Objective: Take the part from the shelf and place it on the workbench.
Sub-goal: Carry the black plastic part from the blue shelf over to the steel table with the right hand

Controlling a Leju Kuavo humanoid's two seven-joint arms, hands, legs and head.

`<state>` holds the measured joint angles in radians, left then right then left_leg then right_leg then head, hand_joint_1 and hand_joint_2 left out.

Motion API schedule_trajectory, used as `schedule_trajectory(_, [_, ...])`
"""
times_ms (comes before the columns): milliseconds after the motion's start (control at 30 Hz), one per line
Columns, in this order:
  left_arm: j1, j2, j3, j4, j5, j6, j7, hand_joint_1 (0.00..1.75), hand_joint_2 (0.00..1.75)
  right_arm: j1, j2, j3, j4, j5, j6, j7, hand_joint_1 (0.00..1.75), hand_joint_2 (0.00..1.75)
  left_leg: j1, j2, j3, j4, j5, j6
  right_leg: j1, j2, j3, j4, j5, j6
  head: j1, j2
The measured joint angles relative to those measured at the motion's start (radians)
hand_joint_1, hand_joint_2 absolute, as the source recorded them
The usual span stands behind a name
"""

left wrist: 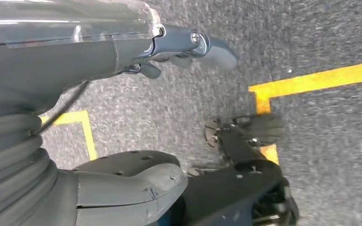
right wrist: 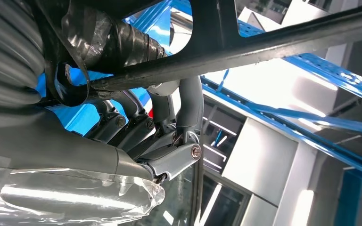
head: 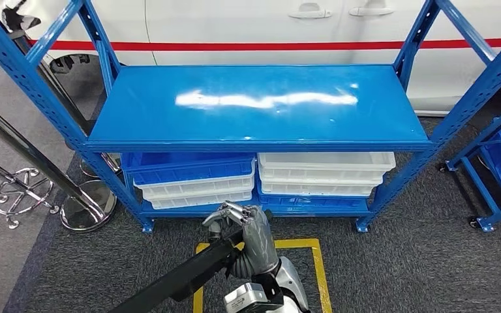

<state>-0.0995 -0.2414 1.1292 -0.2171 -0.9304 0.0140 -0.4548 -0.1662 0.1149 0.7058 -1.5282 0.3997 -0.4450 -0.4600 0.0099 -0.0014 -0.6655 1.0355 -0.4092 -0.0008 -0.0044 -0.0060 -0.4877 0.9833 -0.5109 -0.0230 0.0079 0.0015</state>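
My right hand (head: pixel 251 238) is low in the head view, in front of the blue shelf rack (head: pixel 254 104). It grips a long black part (head: pixel 182 277) that slants down to the lower left. In the right wrist view the fingers (right wrist: pixel 160 136) curl around that part, a dark bar (right wrist: pixel 264 44) crossing the picture. My left hand (left wrist: pixel 66 61) hangs over the grey carpet with thumb and fingers apart and nothing between them. The rack's top board is bare and glossy.
The rack's lower level holds a blue tray (head: pixel 189 168) on white ones and a stack of white trays (head: pixel 323 173). A white vehicle with a red stripe (head: pixel 267 26) stands behind. There is a chrome stand base (head: pixel 85 205) left, a wheeled blue rack (head: pixel 496 169) right, and yellow floor tape (head: pixel 300 244).
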Motion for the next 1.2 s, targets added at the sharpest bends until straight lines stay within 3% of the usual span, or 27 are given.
schedule_trajectory(100, [0.001,0.001,0.001,0.0,0.0,0.0,0.0,0.0,1.75,-0.002,0.002,0.003,0.001,0.0,0.003,0.0,1.75,1.75,0.002,-0.002,-0.043,0.164,-0.145,-0.011,-0.001,-0.005,-0.042,0.0,0.035,-0.013,-0.002,0.0])
schedule_trajectory(133, [0.002,0.001,0.001,0.0,0.0,0.0,0.0,0.0,1.75,-0.002,0.002,0.003,0.002,0.0,0.004,0.0,1.75,1.75,0.003,-0.002,-0.05,0.222,-0.167,-0.013,0.0,-0.006,-0.058,0.003,0.045,-0.013,-0.002,0.0])
schedule_trajectory(167, [0.001,0.001,0.001,0.0,0.0,-0.001,-0.001,0.0,1.75,-0.002,0.002,0.004,0.002,0.0,0.005,0.0,1.75,1.75,0.003,-0.002,-0.046,0.255,-0.164,-0.013,0.001,-0.008,-0.075,0.007,0.055,-0.012,-0.002,0.0])
schedule_trajectory(200, [0.001,0.001,0.001,0.0,0.0,-0.001,-0.001,0.0,1.75,-0.003,0.002,0.004,0.003,0.0,0.005,0.0,1.75,1.75,0.003,-0.002,-0.026,0.256,-0.141,-0.013,0.001,-0.009,-0.091,0.012,0.063,-0.011,-0.002,0.0])
schedule_trajectory(267, [0.0,0.001,0.001,0.0,0.0,-0.003,-0.002,0.0,1.75,-0.005,0.002,0.004,0.003,0.0,0.006,0.0,1.75,1.75,0.002,-0.002,0.062,0.16,-0.092,-0.006,0.001,-0.009,-0.12,0.023,0.078,-0.007,-0.002,0.0])
schedule_trajectory(333, [-0.003,0.001,0.001,0.0,0.0,-0.004,-0.003,0.0,1.75,-0.008,0.003,0.004,0.003,0.0,0.006,0.0,1.75,1.75,-0.002,-0.003,0.165,0.013,-0.096,0.004,0.003,-0.01,-0.138,0.03,0.093,0.002,-0.002,0.0])
schedule_trajectory(400, [-0.005,0.001,0.001,0.0,0.0,-0.005,-0.004,0.0,1.75,-0.011,0.004,0.004,0.002,0.0,0.006,0.0,1.75,1.75,-0.008,-0.004,0.203,-0.06,-0.113,0.011,0.003,-0.011,-0.147,0.03,0.111,0.013,-0.002,0.0])
schedule_trajectory(467, [-0.004,-0.001,0.001,0.001,0.001,-0.005,-0.004,0.0,1.75,-0.013,0.005,0.005,0.002,0.0,0.004,0.0,1.75,1.75,-0.003,-0.001,0.193,-0.073,-0.098,0.021,0.004,-0.007,-0.157,0.029,0.115,0.025,-0.001,0.0])
schedule_trajectory(500, [-0.004,-0.003,0.001,0.001,0.004,-0.003,-0.004,0.0,1.75,-0.012,0.005,0.005,0.002,0.001,0.001,0.0,1.75,1.75,0.0,0.001,0.185,-0.078,-0.087,0.029,0.004,-0.004,-0.165,0.045,0.093,0.03,-0.001,0.0])
schedule_trajectory(533, [-0.004,-0.006,0.002,0.002,0.007,0.001,-0.005,0.0,1.75,-0.011,0.005,0.005,0.003,0.002,-0.003,-0.001,1.75,1.75,0.002,0.005,0.175,-0.081,-0.076,0.036,0.004,0.0,-0.179,0.082,0.052,0.035,0.0,0.0])
schedule_trajectory(600, [-0.005,-0.014,0.005,0.002,0.017,0.015,-0.006,0.0,1.75,-0.007,0.005,0.004,0.004,0.005,-0.011,-0.002,1.75,1.75,0.0,0.008,0.148,-0.075,-0.058,0.044,0.001,0.002,-0.211,0.205,-0.047,0.04,0.0,0.0])
schedule_trajectory(633, [-0.005,-0.019,0.008,0.002,0.022,0.022,-0.006,0.0,1.75,-0.005,0.005,0.004,0.005,0.004,-0.012,-0.002,1.75,1.75,0.0,0.009,0.134,-0.07,-0.05,0.045,-0.001,0.002,-0.222,0.266,-0.074,0.043,0.0,0.0])
schedule_trajectory(700, [-0.005,-0.025,0.014,0.002,0.031,0.032,-0.006,0.0,1.75,-0.002,0.004,0.004,0.01,-0.001,-0.006,0.001,1.75,1.75,-0.001,0.011,0.109,-0.06,-0.039,0.043,-0.002,0.002,-0.221,0.328,-0.069,0.045,0.0,0.0])
schedule_trajectory(733, [-0.005,-0.027,0.018,0.002,0.036,0.035,-0.005,0.0,1.75,0.0,0.004,0.003,0.013,-0.005,0.0,0.003,1.75,1.75,-0.001,0.011,0.098,-0.054,-0.035,0.042,-0.002,0.002,-0.204,0.321,-0.045,0.045,0.0,0.0])
schedule_trajectory(800, [-0.005,-0.033,0.026,0.003,0.042,0.04,-0.003,0.0,1.75,0.002,0.004,0.001,0.019,-0.012,0.016,0.004,1.75,1.75,-0.001,0.011,0.078,-0.042,-0.028,0.037,-0.002,0.003,-0.13,0.227,-0.001,0.04,0.0,0.0])
schedule_trajectory(867, [-0.004,-0.038,0.033,0.004,0.05,0.047,0.001,0.0,1.75,0.005,0.004,-0.003,0.025,-0.018,0.034,0.004,1.75,1.75,-0.003,0.011,0.059,-0.03,-0.018,0.029,0.002,0.006,-0.038,0.089,0.002,0.029,0.0,0.0])
schedule_trajectory(900, [-0.004,-0.04,0.038,0.004,0.055,0.052,0.004,0.0,1.75,0.007,0.004,-0.005,0.027,-0.02,0.041,0.003,1.75,1.75,-0.003,0.011,0.054,-0.027,-0.011,0.023,0.005,0.008,-0.013,0.045,-0.009,0.024,0.0,0.0])
schedule_trajectory(933, [-0.004,-0.041,0.043,0.004,0.059,0.057,0.007,0.0,1.75,0.01,0.005,-0.008,0.029,-0.021,0.046,0.002,1.75,1.75,-0.003,0.011,0.05,-0.027,-0.003,0.017,0.008,0.009,-0.004,0.025,-0.016,0.019,0.0,0.0])
schedule_trajectory(1000, [-0.003,-0.043,0.054,0.004,0.067,0.066,0.013,0.0,1.75,0.016,0.005,-0.013,0.034,-0.022,0.055,-0.001,1.75,1.75,-0.003,0.01,0.044,-0.028,0.003,0.005,0.006,0.006,-0.013,0.016,-0.003,0.007,0.0,0.0])
schedule_trajectory(1033, [-0.003,-0.044,0.057,0.004,0.069,0.068,0.014,0.0,1.75,0.018,0.005,-0.016,0.036,-0.022,0.058,-0.001,1.75,1.75,-0.002,0.009,0.037,-0.017,-0.016,-0.001,0.003,0.005,-0.02,0.013,0.006,-0.001,0.0,0.0])
schedule_trajectory(1067, [-0.002,-0.044,0.06,0.004,0.071,0.07,0.015,0.0,1.75,0.02,0.005,-0.017,0.037,-0.022,0.059,-0.001,1.75,1.75,-0.001,0.008,0.027,0.012,-0.052,-0.006,0.001,0.002,-0.031,0.011,0.017,-0.009,0.0,0.0])
schedule_trajectory(1133, [-0.001,-0.044,0.066,0.004,0.071,0.072,0.017,0.0,1.75,0.023,0.005,-0.021,0.04,-0.023,0.061,-0.002,1.75,1.75,0.002,0.007,-0.003,0.123,-0.152,-0.015,0.001,0.0,-0.058,0.013,0.038,-0.019,-0.001,0.0])
schedule_trajectory(1167, [-0.001,-0.044,0.069,0.004,0.071,0.072,0.017,0.0,1.75,0.025,0.005,-0.022,0.042,-0.023,0.062,-0.002,1.75,1.75,0.003,0.007,-0.014,0.189,-0.187,-0.018,0.002,-0.002,-0.073,0.017,0.048,-0.02,0.0,0.0])
schedule_trajectory(1200, [0.0,-0.044,0.072,0.004,0.071,0.071,0.018,0.0,1.75,0.026,0.005,-0.024,0.043,-0.023,0.063,-0.002,1.75,1.75,0.003,0.007,-0.017,0.238,-0.198,-0.021,0.003,-0.003,-0.09,0.021,0.058,-0.02,0.0,0.0])
